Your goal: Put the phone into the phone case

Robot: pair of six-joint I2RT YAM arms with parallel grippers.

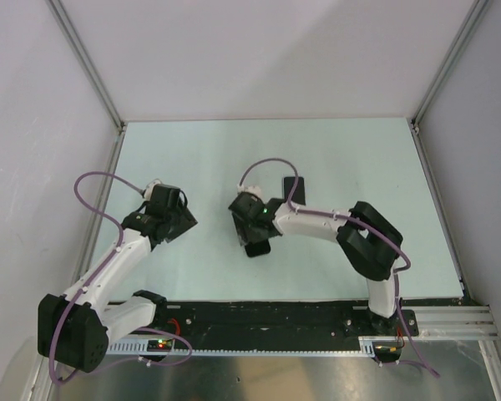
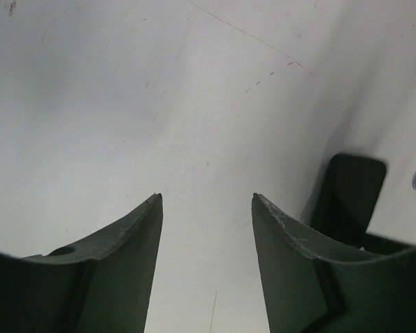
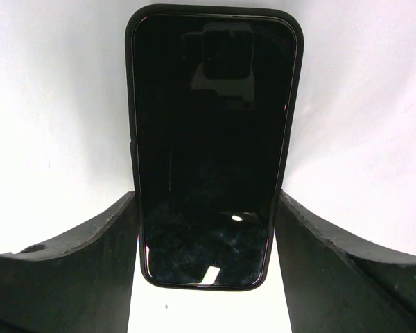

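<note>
A black phone (image 3: pixel 208 139) is held screen up just over the pale table (image 1: pixel 359 167). It also shows in the top view (image 1: pixel 257 247), just below the right gripper. A thin black rim surrounds its far half, and the near end too shows only a thin edge. My right gripper (image 3: pixel 206 200) has a finger against each long side of the phone, near that end. My left gripper (image 1: pixel 182 219) is open and empty over bare table to the left, and so it appears in its own wrist view (image 2: pixel 206 198).
A flat black rectangle (image 1: pixel 294 190) lies behind the right forearm; I cannot tell what it is. A black rounded shape (image 2: pixel 350 194) shows to the right of the left fingers. White walls enclose the table on three sides. A black rail (image 1: pixel 275 316) runs along the near edge.
</note>
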